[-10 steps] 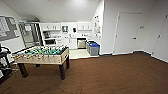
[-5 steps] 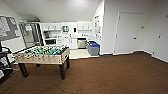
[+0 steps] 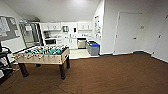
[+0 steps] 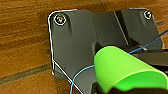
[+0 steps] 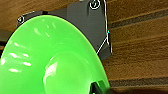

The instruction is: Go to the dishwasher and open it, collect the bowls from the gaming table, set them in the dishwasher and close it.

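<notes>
Cam drifted slightly; dishwasher (image 3: 81,43) ahead, green bowl (image 5: 50,57) at each wrist.

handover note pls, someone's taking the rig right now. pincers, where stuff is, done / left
Left pincer: carrying a green bowl, fingers hard to make out.
Right pincer: carrying a second green bowl, same caveat.
Gaming table is ahead on the left; the dishwasher is in the kitchenette at the far end, across the wood floor. Whether its door is open can't be told.
Done: bowls collected.
Left: load them, close the dishwasher.
</notes>
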